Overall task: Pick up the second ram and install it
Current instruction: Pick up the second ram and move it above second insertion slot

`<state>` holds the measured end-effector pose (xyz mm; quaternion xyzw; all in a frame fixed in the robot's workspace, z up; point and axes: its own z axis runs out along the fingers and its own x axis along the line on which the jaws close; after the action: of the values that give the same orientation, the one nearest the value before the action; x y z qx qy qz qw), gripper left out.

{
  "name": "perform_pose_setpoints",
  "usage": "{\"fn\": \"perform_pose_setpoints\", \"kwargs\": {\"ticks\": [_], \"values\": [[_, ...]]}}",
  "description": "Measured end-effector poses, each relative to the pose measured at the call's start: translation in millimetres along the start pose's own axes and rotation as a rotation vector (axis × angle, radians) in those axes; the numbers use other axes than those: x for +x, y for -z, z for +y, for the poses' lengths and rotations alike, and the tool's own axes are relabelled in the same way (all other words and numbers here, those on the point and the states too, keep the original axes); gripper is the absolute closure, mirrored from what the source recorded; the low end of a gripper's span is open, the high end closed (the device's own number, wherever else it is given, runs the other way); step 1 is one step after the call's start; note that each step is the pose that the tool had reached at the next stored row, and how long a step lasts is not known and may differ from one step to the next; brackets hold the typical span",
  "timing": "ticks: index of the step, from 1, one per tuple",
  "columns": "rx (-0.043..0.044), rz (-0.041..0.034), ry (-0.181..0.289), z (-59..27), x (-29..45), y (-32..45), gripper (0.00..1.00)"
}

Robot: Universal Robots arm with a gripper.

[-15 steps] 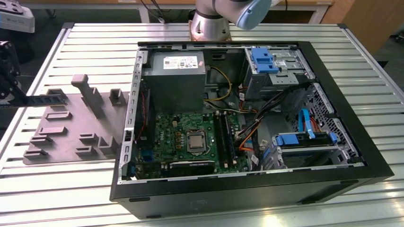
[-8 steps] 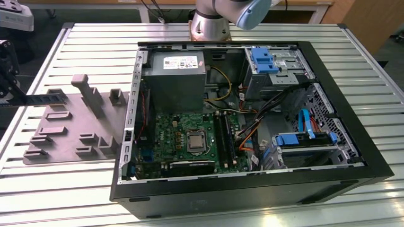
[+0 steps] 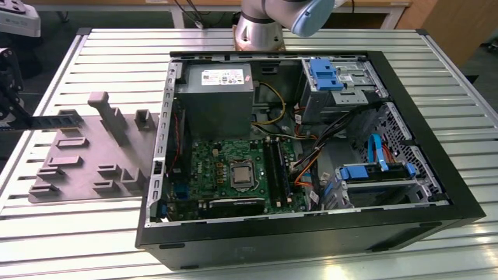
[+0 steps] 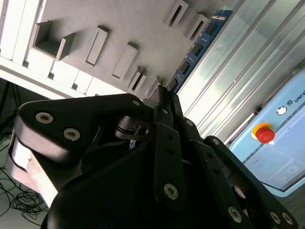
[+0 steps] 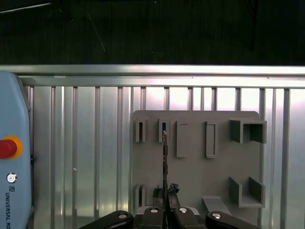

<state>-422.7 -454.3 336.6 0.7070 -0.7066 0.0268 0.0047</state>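
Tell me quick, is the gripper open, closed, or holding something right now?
Gripper: closed, holding the second ram by one end.

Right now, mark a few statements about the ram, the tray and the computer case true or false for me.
1. The case lies open, with the motherboard showing. True.
2. The tool is shut on the second ram. True.
3. The ram is seated in the motherboard. False: the tool holds it at the grey tray, outside the case.
4. The tray sits inside the case. False: it lies on the slatted table, beside the case on the exterior view's left.
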Motion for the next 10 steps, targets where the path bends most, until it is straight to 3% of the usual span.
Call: {"fn": "perform_pose_setpoints", "kwargs": {"ticks": [10], "values": [[-0.0001, 0.0000, 0.000, -0.1, 0.2, 4.4, 0.86]]}}
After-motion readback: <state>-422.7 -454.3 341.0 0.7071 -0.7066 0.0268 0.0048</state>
